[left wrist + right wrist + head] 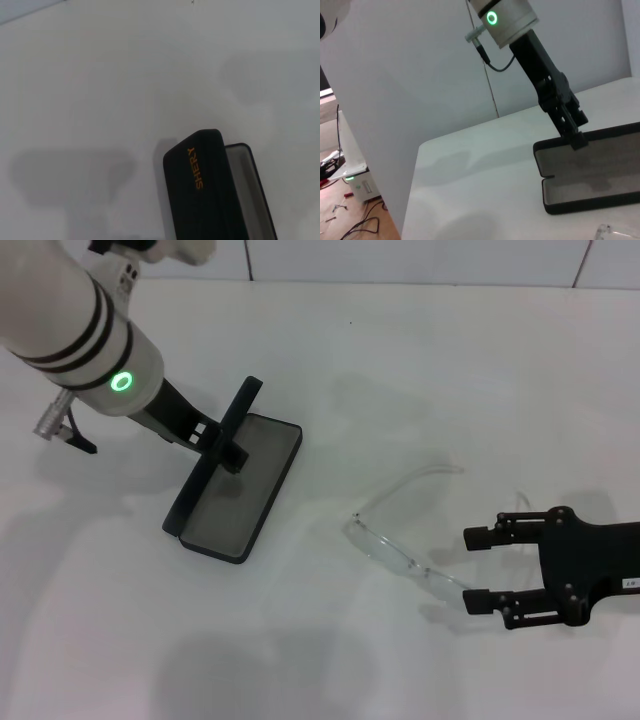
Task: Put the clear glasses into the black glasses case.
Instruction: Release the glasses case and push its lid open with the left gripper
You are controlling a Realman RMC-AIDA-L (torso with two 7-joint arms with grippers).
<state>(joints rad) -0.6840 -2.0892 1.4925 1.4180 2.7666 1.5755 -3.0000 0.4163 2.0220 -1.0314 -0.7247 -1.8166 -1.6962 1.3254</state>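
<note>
Holding the lid of the black glasses case (pixel 235 485) upright, the left claw (pixel 218 445) is clenched on the lid's rim near its middle, so the grey-lined tray lies open and facing up on the white bench (pixel 400 350). That grip seems meant to keep the hinged lid from falling shut while the other arm works. In the left wrist view the lid's outer face with its orange lettering (pixel 194 168) stands close to the camera.

To the case's right, well apart from it, the clear glasses (pixel 405 540) lie on the bench, their arms unfolded and pointing away from the robot. The right claw (pixel 478 568) hovers just beside the frame's right end, its fingers spread and released, holding nothing, lined up as if to close on that end.

Bare bench separates glasses and case, so a carry leftward looks unobstructed. The raised lid and left claw guard the tray's far-left side; approach from the right edge looks freest.
</note>
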